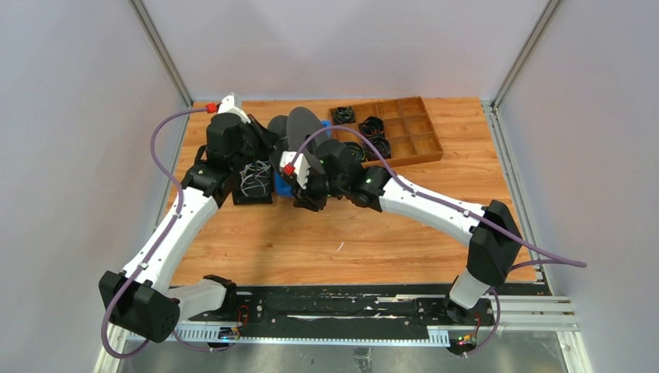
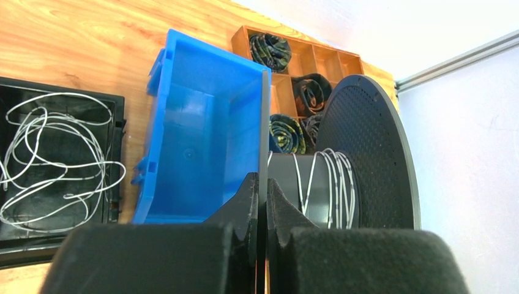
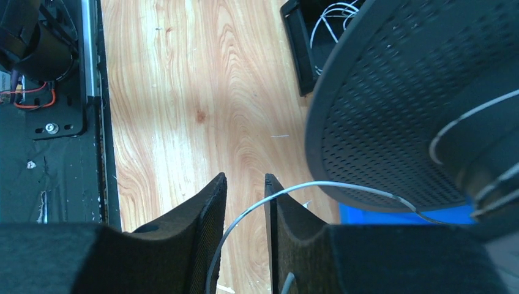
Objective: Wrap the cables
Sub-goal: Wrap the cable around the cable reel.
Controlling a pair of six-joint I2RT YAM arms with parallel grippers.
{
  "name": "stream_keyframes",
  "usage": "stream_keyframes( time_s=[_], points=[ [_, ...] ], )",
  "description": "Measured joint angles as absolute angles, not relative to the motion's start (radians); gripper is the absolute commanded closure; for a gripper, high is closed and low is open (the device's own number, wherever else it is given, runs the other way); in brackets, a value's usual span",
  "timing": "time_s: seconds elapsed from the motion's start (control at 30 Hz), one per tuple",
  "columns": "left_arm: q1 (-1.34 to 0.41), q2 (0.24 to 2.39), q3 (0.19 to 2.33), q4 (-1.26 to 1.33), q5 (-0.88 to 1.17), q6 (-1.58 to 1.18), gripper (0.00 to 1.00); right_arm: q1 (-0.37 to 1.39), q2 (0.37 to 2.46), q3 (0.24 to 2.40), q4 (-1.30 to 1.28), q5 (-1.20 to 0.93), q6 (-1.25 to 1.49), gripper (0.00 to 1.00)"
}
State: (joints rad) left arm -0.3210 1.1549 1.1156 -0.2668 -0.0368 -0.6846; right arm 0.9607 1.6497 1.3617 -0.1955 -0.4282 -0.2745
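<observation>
Whitish cable (image 3: 318, 182) is being wound onto the spool (image 2: 367, 153), which is clamped by the left gripper (image 2: 262, 184). Another loop seems needed from the right gripper (image 3: 245, 180), jaws slightly parted around the strand.

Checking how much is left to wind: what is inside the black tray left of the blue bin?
Loose, tangled loops of the thin whitish cable lie on the black tray's floor. Its far left part is hidden behind the left gripper.
</observation>
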Motion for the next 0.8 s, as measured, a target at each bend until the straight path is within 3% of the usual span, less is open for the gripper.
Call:
stream_keyframes(
  time_s=[0.8],
  points=[
    [-0.325,1.150,1.086,-0.233,-0.064,-0.661,1.00,0.975,1.708,1.658,-0.412,-0.305,-0.318,0.71]
  ],
)
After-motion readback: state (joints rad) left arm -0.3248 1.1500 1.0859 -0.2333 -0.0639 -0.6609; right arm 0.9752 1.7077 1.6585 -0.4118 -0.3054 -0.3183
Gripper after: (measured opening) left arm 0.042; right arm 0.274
